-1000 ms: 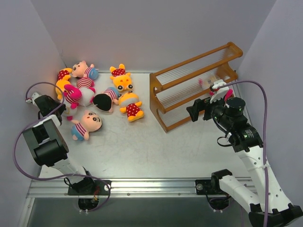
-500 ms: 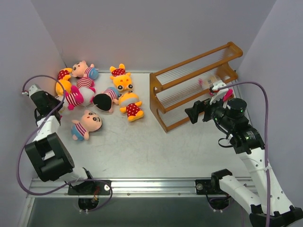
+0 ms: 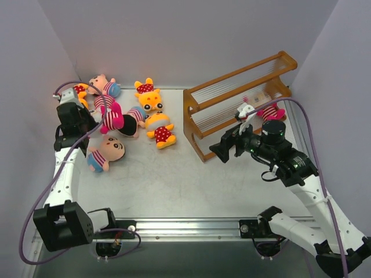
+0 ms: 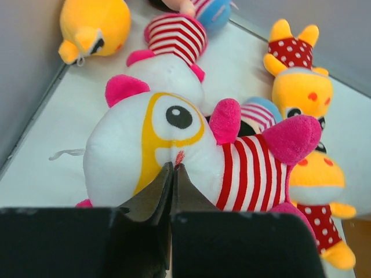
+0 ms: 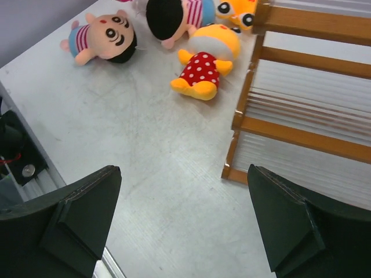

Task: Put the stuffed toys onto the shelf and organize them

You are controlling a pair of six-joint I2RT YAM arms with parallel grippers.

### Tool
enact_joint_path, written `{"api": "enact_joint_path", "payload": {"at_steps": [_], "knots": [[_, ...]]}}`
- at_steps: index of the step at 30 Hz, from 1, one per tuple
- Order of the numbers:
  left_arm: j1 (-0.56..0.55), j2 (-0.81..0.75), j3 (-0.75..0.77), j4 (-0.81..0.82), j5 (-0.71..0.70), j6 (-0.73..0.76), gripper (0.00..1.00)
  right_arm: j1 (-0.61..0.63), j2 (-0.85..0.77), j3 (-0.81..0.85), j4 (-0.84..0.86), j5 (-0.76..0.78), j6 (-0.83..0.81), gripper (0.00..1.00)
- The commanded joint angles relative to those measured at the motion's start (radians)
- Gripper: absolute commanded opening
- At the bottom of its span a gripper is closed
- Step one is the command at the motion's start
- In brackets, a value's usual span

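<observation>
Left fingers (image 4: 152, 200) closed, wrist shows pinched doll (image 4: 116, 156)

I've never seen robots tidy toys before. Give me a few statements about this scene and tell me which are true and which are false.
1. The left tool pinches a white-faced striped toy. True.
2. The right tool holds a yellow bear. False: its jaws stand wide apart with nothing between them.
3. One striped doll already lies at the right end of the shelf. True.
4. The shelf stands at the left of the table. False: it stands at the right, in front of the right arm.
</observation>
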Motion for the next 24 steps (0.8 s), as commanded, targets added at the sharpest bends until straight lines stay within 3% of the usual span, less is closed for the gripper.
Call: {"api": "enact_joint_path", "payload": {"at_steps": [1, 6, 13, 24], "knots": [[-0.057, -0.072, 0.063, -0.115, 0.024, 0.049, 0.02, 0.100, 0.051, 0.048, 0.018, 0.041, -0.004, 0.95], [-0.149, -0.127, 0.096, -0.236, 0.098, 0.068, 0.02, 0.336, 0.129, 0.070, 0.082, 0.185, 0.002, 0.92], [-0.269, -0.199, 0.093, -0.358, 0.161, 0.097, 0.02, 0.576, 0.304, 0.120, 0.157, 0.360, -0.055, 0.90], [-0.401, -0.279, 0.051, -0.446, 0.184, 0.079, 0.02, 0.679, 0.549, 0.234, 0.324, 0.460, -0.102, 0.90]]}}
